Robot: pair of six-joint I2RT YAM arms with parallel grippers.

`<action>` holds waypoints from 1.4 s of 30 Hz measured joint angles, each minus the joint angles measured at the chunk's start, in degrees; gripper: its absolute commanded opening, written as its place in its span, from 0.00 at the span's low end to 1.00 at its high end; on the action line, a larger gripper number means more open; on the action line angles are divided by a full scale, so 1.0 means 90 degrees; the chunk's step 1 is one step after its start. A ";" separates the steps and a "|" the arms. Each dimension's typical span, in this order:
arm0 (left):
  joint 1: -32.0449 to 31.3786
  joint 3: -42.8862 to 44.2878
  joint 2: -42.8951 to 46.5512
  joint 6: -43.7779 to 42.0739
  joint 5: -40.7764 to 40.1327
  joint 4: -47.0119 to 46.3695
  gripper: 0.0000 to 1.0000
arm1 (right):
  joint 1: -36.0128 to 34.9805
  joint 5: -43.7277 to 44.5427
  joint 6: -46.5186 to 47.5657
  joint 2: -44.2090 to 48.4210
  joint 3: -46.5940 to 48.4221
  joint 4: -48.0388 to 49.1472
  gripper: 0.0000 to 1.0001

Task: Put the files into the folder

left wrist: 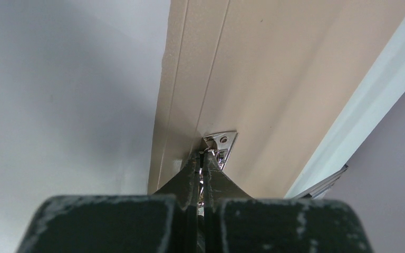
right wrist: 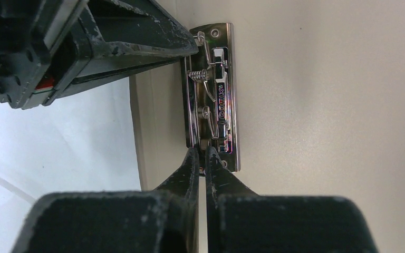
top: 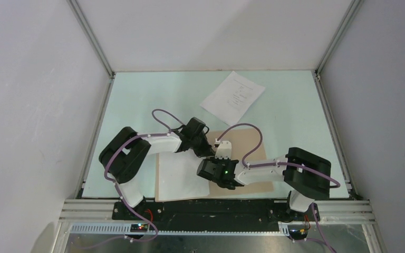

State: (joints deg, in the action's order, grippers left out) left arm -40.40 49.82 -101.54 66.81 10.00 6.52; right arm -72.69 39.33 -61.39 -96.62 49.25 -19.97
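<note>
The tan folder lies open on the table. A blank white file rests on its left half. The printed file lies apart at the back. On the spine sits the metal clip. My left gripper is shut on the clip's far end, with its wire pinched between the fingertips. In the right wrist view the left gripper reaches in from the upper left. My right gripper is shut at the clip's near end, its tips on the metal.
Both arms meet over the folder's spine, wrists close together. Metal rails border the pale green table on the left and right. White walls enclose the cell. The folder's right half is bare.
</note>
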 measured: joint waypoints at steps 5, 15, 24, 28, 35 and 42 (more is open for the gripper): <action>0.0107 -0.0090 -0.0012 -0.0092 0.0226 -0.0165 0.00 | -0.0046 0.0138 -0.0384 -0.0129 0.0121 -0.0260 0.00; 0.0236 -0.0219 -0.0022 -0.0151 0.0527 -0.0415 0.00 | -0.0219 0.0471 -0.0845 -0.0168 0.0189 -0.0457 0.12; 0.0248 -0.0291 0.0007 -0.0146 0.0561 -0.0551 0.00 | 0.0046 -0.0253 -0.0775 0.1205 -0.0835 0.0357 0.29; 0.0248 -0.0333 0.0070 -0.0131 0.0559 -0.0610 0.00 | 0.0311 -0.0627 -0.0430 0.1668 -0.0950 0.0478 0.30; 0.0187 -0.0362 0.0119 -0.0097 0.0425 -0.0627 0.00 | 0.0952 -0.1302 0.0372 0.1948 -0.1229 0.0187 0.32; 0.0041 -0.0189 0.0175 -0.0226 0.0107 -0.0393 0.01 | 0.1486 -0.1923 0.0916 0.2280 -0.1268 0.0335 0.33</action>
State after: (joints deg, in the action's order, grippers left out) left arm -40.03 48.12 -99.96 64.77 10.96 2.98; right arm -59.31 22.02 -53.15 -76.09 37.85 -16.95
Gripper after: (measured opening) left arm 0.008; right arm 0.335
